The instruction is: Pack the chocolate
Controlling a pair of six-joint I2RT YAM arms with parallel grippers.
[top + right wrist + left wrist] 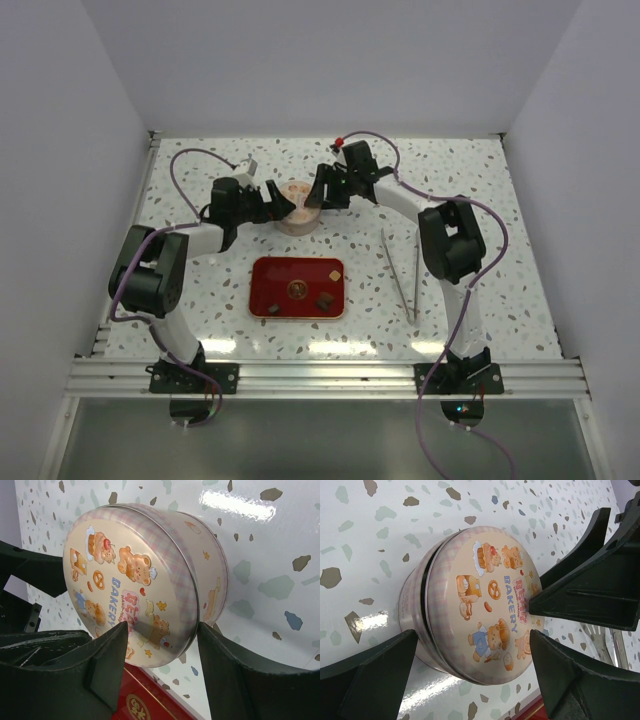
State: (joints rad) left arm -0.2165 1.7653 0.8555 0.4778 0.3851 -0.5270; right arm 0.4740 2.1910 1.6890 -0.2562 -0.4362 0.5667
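The round bakery-print tin (298, 206) stands shut on the table between both grippers. It also shows in the left wrist view (480, 600) and the right wrist view (130, 570). My left gripper (474, 637) is open, its fingers apart from the tin's walls on either side. My right gripper (162, 630) is open at the lid's right edge, with one finger (215, 650) touching the rim. Three chocolate pieces lie on the red tray (262, 272): a light brown one (335, 273) and two dark ones (324, 300) (272, 310).
Long metal tweezers (400, 275) lie right of the tray, beside the right arm. The tray's corner shows under the tin in the right wrist view (145, 700). White walls close in the table at the back and sides.
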